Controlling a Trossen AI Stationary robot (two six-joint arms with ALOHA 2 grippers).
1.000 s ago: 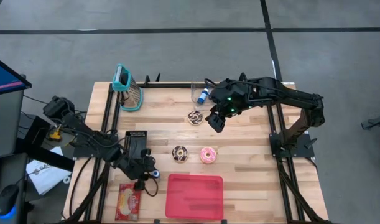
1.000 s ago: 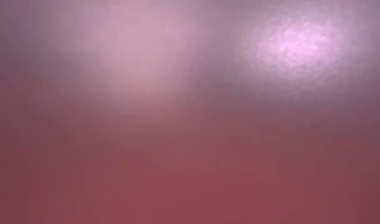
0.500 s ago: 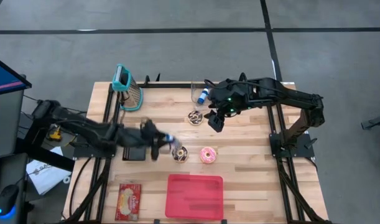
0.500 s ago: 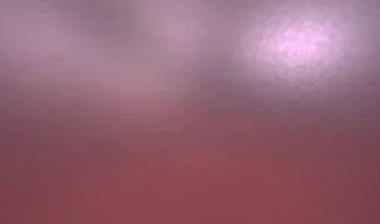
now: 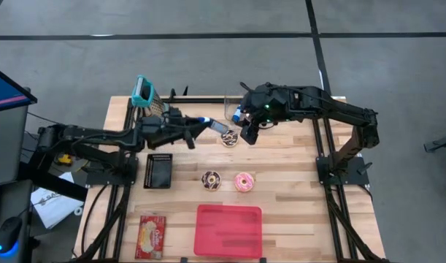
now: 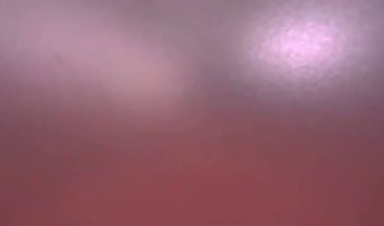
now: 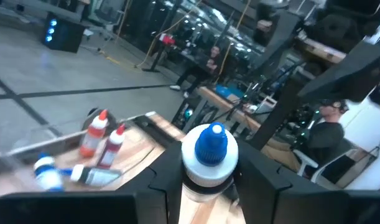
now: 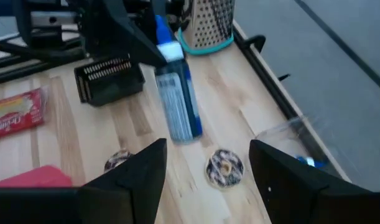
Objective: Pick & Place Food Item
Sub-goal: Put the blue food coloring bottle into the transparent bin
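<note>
A wooden butcher-block table (image 5: 295,219) is seen from above, with a dark robot arm reaching in from each side. The left gripper (image 5: 194,126) hangs over the back middle of the table, its fingers pinched on a bottle (image 5: 217,125) with a blue cap and a blue label; the bottle points towards the right arm. From the right wrist, the bottle (image 8: 177,99) is a slim cylinder with printed text, held tilted above the wood. The right gripper (image 5: 248,134) hovers just beside it with its fingers spread and empty. Under the bottle's tip lies a chocolate-frosted donut (image 5: 228,137). Nearer the front lie a second chocolate donut (image 5: 211,180) and a pink-frosted donut (image 5: 244,182), side by side. A flat red tray (image 5: 228,231) sits at the front edge. A metal box grater (image 5: 151,103) with a teal handle stands at the back left.
</note>
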